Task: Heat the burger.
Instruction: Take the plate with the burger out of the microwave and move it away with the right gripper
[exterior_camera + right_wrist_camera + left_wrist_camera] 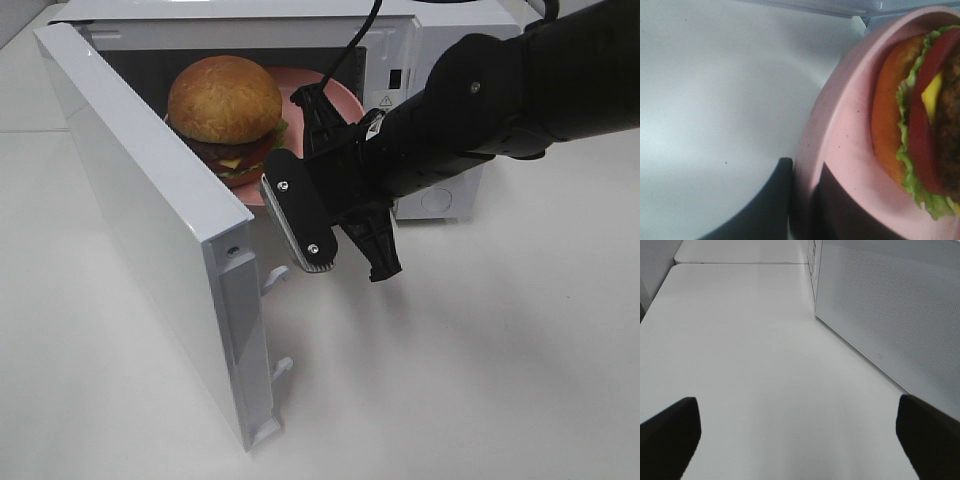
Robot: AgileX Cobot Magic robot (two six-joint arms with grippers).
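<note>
Sitting on a pink plate, the burger is at the mouth of the white microwave, whose door stands swung wide open. Right gripper is clamped on the plate's rim: in the right wrist view one dark finger lies under the rim and the other inside it, with the pink edge pinched between. That view shows the burger close up: bottom bun, green lettuce, red tomato, yellow cheese, dark patty. Right arm reaches in from the right of the high view. Left gripper has its jaws spread wide with nothing between them, above the bare white table, beside the microwave door's outer face.
</note>
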